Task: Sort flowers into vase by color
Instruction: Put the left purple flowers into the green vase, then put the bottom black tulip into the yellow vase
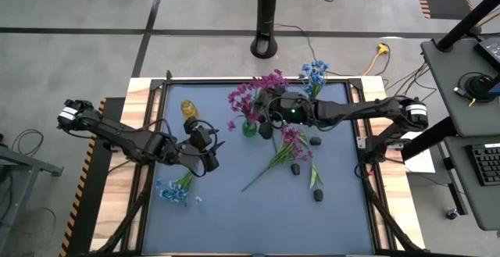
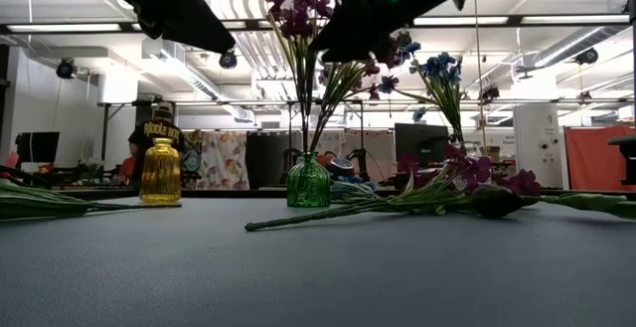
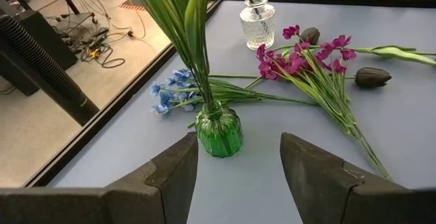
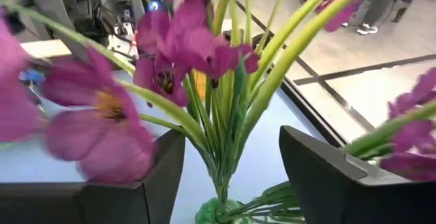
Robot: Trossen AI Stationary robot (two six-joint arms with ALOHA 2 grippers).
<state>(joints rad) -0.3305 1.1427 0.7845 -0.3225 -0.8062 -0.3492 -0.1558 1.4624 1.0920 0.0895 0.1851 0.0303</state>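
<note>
Blue-grey table mat (image 1: 234, 218) carried everything. Right arm reached in from the right edge, and its right gripper (image 4: 231, 169) hung directly over the small ribbed green glass vase (image 1: 249, 128), jaws spread wide with the magenta stems standing between them, nothing clamped. My read: release step on a pink sprig, just delivered.

Left arm waited at left-centre, left gripper (image 3: 238, 163) also wide and empty, facing the green vase from a short way off.

Flowers, by size of group:
- magenta-pink sprigs standing in the green vase (image 2: 298, 14): sorted
- loose magenta-pink bunch lying flat on the mat (image 1: 291, 146), just right of the vase: still to go
- light blue sprigs standing in the clear cut-glass vase (image 1: 314, 73) at the far edge
- second light blue bunch lying on the mat (image 1: 173, 192) near the left side
- dark near-black tulip-like buds (image 1: 297, 169) scattered around the loose pink bunch
- amber yellow glass bottle vase (image 1: 189, 110), empty as far as I could tell

To do it well: back out to the right, jaws kept wide, until clear of the blooms. Any drift off that line would snag stems and likely tip the light vase. Then go for the loose pink bunch, gripping low on a single stem.
</note>
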